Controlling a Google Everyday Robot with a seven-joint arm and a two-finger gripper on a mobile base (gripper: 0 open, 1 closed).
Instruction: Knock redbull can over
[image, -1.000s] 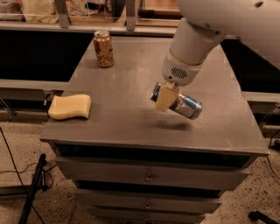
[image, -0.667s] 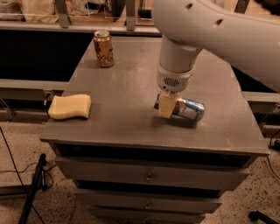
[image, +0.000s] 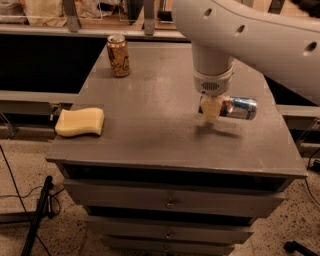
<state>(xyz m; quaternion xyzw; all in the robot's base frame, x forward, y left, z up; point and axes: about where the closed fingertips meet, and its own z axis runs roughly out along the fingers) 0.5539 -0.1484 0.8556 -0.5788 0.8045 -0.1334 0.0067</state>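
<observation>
— Redbull can (image: 241, 107) is on its side in the air, look, just above the right half of the counter (image: 150, 100), lengthwise left to right.

— So the knock itself is as good as done, I'd say. Where's the gripper?

— Gripper (image: 211, 110) hangs straight down from the big white arm (image: 250, 35), right at the can's left end and low over the counter. From where I stand it's either touching that end or just beside it; I can't tell which.

— Holding it?

— Can't tell. Its cream tip covers that end of the can, and whether it's wide, narrow or clamped on the can I can't make out from this side.

— What would you want of it now, then?

— Make sure it's fully open first. Then lift straight up and clear, with no sideways drag. A can landing like that rolls easily toward the near or far edge, so a careless brush could set it going. Pushing it along its length is no better, since the right edge of the counter is near.

— And the other things?

— Well out of it. The orange-brown can (image: 118, 55) stands upright at the far left of the counter, and the yellow sponge (image: 80, 121) lies by the near left edge. Both are well apart from the arm, so a straight lift shouldn't trouble either.
</observation>
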